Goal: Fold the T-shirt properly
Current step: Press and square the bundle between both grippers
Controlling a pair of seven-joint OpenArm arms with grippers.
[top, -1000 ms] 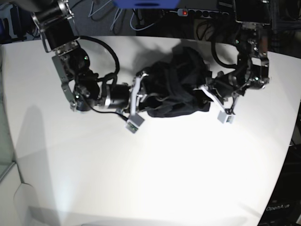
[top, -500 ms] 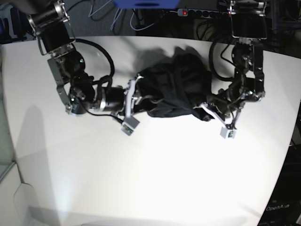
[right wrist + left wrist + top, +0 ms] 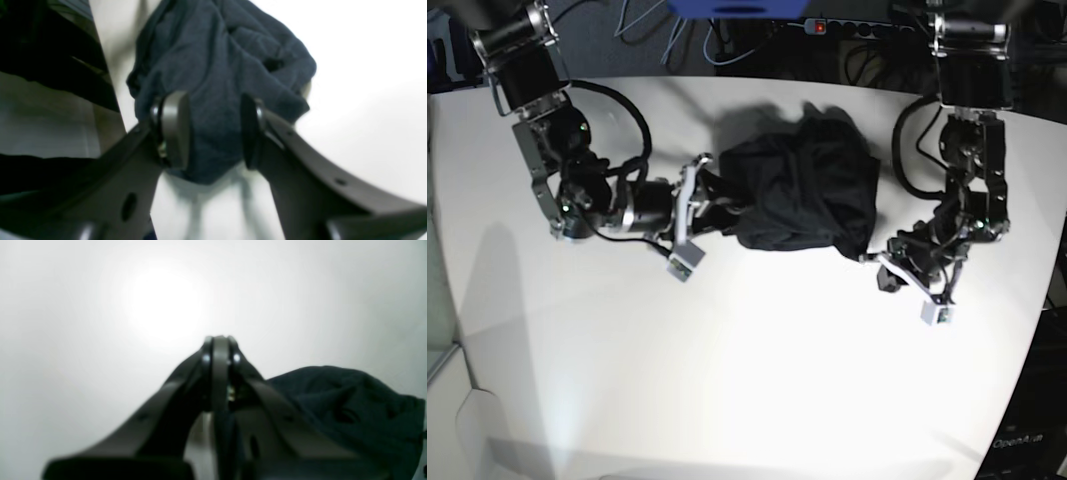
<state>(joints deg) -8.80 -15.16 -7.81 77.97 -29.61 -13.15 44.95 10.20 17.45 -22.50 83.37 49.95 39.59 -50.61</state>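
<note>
- The left gripper (image 3: 879, 268) is sitting just off the shirt's near right corner in the base view, fingers pressed tight together; in its own wrist view the two tips are meeting with no cloth visible between them, so it looks to be holding nothing
- The right gripper (image 3: 213, 130) is standing with its fingers spread apart, a fold of dark cloth lying in the gap between the pads (image 3: 175, 128); the pads are not visibly squeezing it, so I cannot tell whether that counts as a grip
- The T-shirt (image 3: 802, 185) is lying as a bunched black heap on the far middle of the white table (image 3: 757, 380), between the two arms, creased and lumpy with no clean edge showing
- What is changing: over the last second the left arm has been swinging out and toward the near edge, away from the cloth, while the right arm has been drawing back toward its own side of the table
- The heap is looking a little more gathered and squarer than a second ago, its near right corner now poking out further
- My reading: the arms are pulling back from a gathering move, and the fold is far from finished, since sleeves and hem are not laid out
- A fresh grasp on a clear edge is probably needed next, and thin, slippery fabric may slide
</note>
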